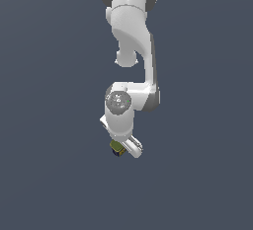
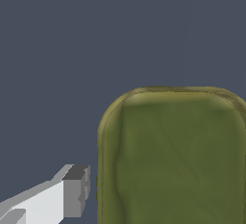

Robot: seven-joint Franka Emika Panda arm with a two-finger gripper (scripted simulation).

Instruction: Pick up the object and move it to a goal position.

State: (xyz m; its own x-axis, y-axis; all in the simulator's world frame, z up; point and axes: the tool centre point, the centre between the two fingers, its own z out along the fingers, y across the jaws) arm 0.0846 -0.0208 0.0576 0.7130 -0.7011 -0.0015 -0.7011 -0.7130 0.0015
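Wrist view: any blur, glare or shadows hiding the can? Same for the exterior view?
Wrist view: the olive-green can is soft and smeared in texture and cut off by the frame; no glare and no cast shadow; one finger renders sharp. Exterior view: flat, even light on a plain grey ground; the can is tiny, mostly hidden by the white hand.
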